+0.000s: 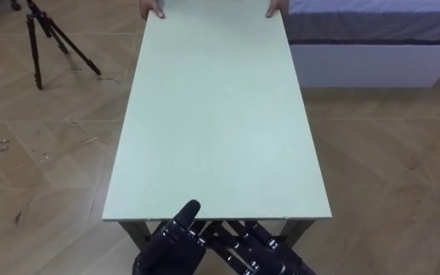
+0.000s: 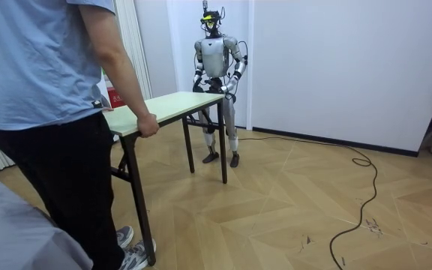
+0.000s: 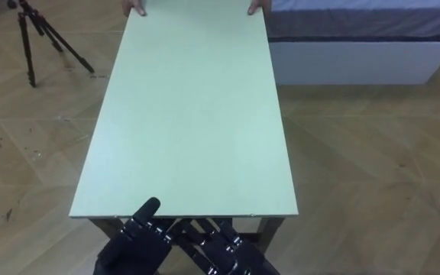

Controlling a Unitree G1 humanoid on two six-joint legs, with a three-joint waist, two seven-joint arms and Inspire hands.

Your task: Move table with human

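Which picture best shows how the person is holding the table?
The room view: the person's hand curls over the end of the table, arm and stance visible. In the eye views, both of the person's hands show as fingertips at the table's far edge.

Person's hand [image 1: 152, 8] cropped at top edge

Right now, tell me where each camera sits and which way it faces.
Left eye view: on the robot's head, looking down along the table to a person's hands at its far end; the robot's left hand and right hand show at the near edge.
Right eye view: same head, slightly rightward, same look and hands.
Room view: off beside the person, facing the whole robot across the table.
All three share the table and the person holding it.
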